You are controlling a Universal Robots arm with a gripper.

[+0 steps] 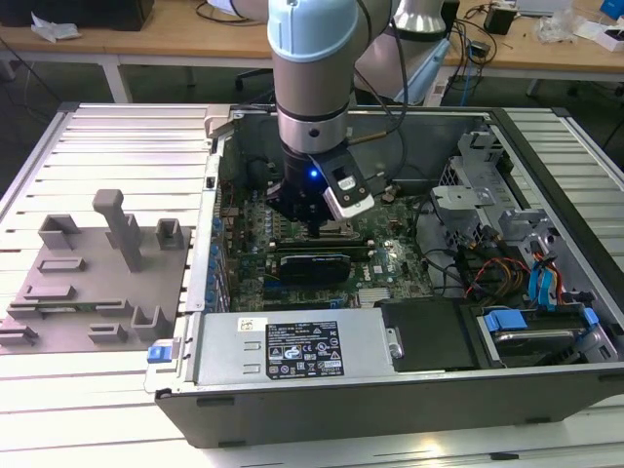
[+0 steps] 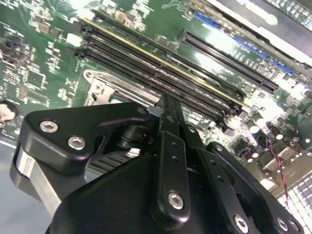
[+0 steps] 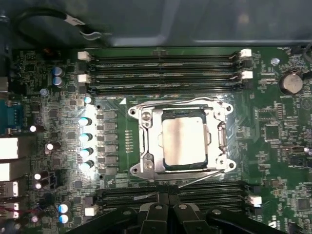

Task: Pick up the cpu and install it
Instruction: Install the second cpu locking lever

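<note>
Motherboard [image 3: 44, 87] lies flat inside the opened computer case [image 1: 546, 390], so the socket faces up to the arm working from above. In the first wrist view the cpu [image 3: 184, 141] sits in the socket's metal frame [image 3: 146, 146], between the two banks of memory slots [image 3: 165, 73]; it looks seated, square to the frame. Its lid is a pale silvery square with rounded corners and a thin dark rim. The gripper [image 3: 166, 207] hovers near it, fingers drawn together, holding nothing as far as I can judge.
</note>
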